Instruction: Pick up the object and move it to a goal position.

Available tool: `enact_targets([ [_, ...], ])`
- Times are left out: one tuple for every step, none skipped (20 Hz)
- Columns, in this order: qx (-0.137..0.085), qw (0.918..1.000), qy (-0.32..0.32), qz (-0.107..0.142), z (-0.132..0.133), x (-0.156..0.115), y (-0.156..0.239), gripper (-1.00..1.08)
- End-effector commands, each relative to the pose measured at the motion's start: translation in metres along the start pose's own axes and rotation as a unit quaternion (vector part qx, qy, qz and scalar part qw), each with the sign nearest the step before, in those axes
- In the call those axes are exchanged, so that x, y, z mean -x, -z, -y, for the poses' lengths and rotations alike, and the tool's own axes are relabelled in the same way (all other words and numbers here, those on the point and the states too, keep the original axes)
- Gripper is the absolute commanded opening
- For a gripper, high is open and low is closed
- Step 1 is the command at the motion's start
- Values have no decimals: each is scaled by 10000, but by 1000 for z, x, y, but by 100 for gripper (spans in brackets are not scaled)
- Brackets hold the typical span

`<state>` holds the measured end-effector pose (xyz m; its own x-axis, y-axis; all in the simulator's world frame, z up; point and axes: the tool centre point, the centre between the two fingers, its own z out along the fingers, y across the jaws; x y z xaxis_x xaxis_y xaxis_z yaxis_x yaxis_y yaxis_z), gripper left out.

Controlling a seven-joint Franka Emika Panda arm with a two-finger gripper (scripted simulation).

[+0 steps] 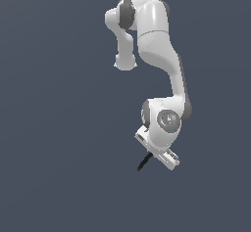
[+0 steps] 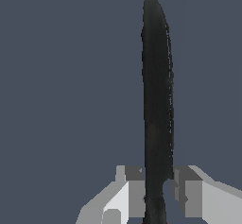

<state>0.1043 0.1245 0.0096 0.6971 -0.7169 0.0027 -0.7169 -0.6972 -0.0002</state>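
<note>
plain dark grey-blue ground [image 1: 54,128], featureless

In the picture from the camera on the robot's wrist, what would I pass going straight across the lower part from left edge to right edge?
One pale finger → the black knife clamped between the fingers → the other finger.

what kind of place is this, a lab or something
Most likely a bare simulated test scene, not a real lab. Everything is flat, textureless grey-blue with no furniture or walls, the white arm looks computer-rendered, and the only other thing is a thin black knife held in the claw.
</note>
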Motion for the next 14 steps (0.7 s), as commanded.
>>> enact_targets([
  [1, 10000, 12, 10, 11, 2, -1, -100],
  [1, 10000, 12, 10, 14, 2, -1, -100],
  [1, 10000, 12, 10, 17, 1, -1, -100],
  [1, 10000, 12, 12, 20, 1, -1, -100],
  [1, 10000, 12, 12, 22, 1, -1, -100],
  [1, 10000, 12, 12, 24, 1, -1, -100],
  [1, 10000, 12, 12, 26, 1, -1, -100],
  [1, 10000, 12, 12, 27, 1, -1, -100],
  [1, 10000, 12, 12, 29, 1, -1, -100],
  [1, 10000, 12, 12, 30, 0, -1, -100],
  [1, 10000, 12, 12, 31, 0, -1, -100],
  [1, 10000, 12, 12, 32, 0, -1, -100],
  [1, 10000, 12, 12, 33, 0, -1, -100],
  [1, 10000, 12, 12, 33, 0, -1, -100],
])
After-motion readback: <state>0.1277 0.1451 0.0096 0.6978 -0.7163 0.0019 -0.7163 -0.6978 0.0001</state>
